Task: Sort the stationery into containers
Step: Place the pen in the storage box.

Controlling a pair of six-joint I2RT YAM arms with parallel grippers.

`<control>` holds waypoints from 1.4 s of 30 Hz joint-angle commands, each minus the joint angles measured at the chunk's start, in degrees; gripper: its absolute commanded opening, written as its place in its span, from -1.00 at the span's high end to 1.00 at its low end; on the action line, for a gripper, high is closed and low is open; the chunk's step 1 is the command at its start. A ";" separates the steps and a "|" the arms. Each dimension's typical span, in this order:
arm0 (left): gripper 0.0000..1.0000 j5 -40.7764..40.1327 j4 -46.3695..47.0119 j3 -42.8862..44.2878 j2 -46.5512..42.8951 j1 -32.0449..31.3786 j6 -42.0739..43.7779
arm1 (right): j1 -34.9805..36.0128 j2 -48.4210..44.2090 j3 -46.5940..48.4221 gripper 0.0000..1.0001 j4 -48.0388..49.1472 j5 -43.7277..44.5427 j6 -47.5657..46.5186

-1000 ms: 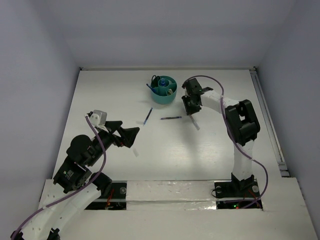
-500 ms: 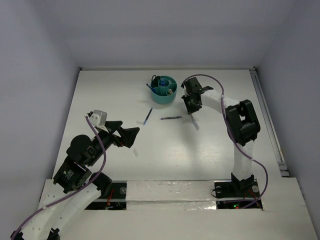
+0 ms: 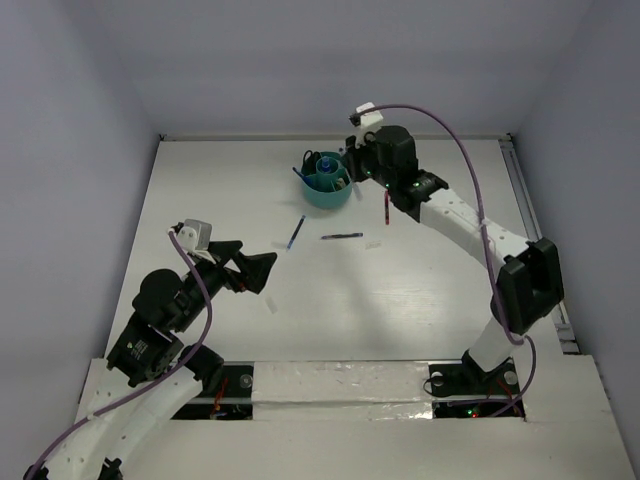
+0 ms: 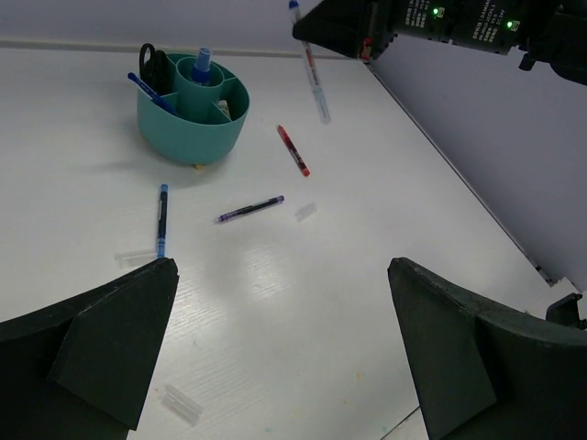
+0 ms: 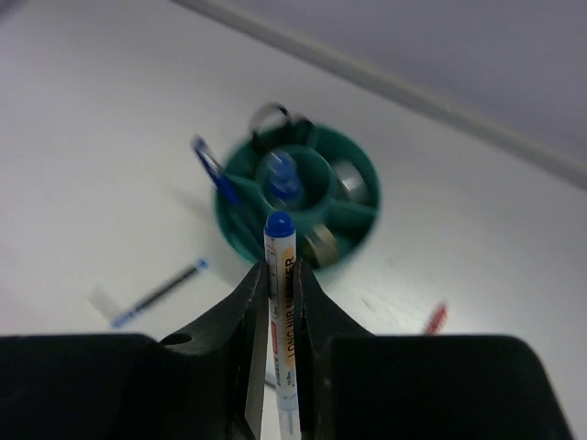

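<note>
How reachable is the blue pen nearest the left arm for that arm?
Likely yes: the left gripper has its jaws open, bare table lies between it and the blue pen, and the right gripper is by the teal cup.

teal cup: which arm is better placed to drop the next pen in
Right. Its jaws are shut on a blue-capped pen in the air beside the cup; the left arm sits far back, jaws open and empty.

Overhead view, two wrist views, cup [image 3: 328, 197] shared
</note>
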 commanded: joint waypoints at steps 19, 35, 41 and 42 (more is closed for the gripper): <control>-0.98 0.25 2.82 -0.57 0.06 2.10 0.75 | 6.33 21.41 11.88 1.00 33.54 -12.07 -12.05; -0.98 0.68 2.90 -0.66 0.23 2.63 0.92 | 5.81 27.74 14.70 1.00 34.07 -9.17 -15.75; -0.98 1.04 3.17 -0.75 0.23 2.63 1.01 | 5.27 26.87 11.89 1.00 35.39 -8.73 -14.96; -0.98 0.95 3.17 -0.75 0.23 2.63 1.01 | 4.75 26.43 11.45 1.00 35.48 -8.47 -14.96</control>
